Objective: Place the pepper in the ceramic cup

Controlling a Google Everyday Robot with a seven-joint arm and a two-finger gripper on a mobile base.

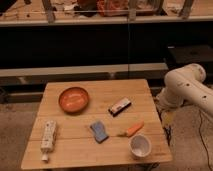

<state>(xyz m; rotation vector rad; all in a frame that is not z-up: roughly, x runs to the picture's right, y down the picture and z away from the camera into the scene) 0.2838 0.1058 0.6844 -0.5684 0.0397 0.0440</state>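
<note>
The pepper (133,129) is orange and slim with a small green stem, and lies on the wooden table (60,152) at the front right. The white ceramic cup (140,146) stands upright just in front of it, near the table's front right corner. The two are close but apart. My white arm (187,86) is off the table's right side. My gripper (167,118) hangs low beside the table's right edge, to the right of the pepper and cup, with nothing seen in it.
An orange bowl (74,99) sits at the back left. A black and white packet (120,106) lies at mid-right, a blue sponge (99,131) near the middle front, and a white bottle (48,137) at the front left. Dark shelving stands behind the table.
</note>
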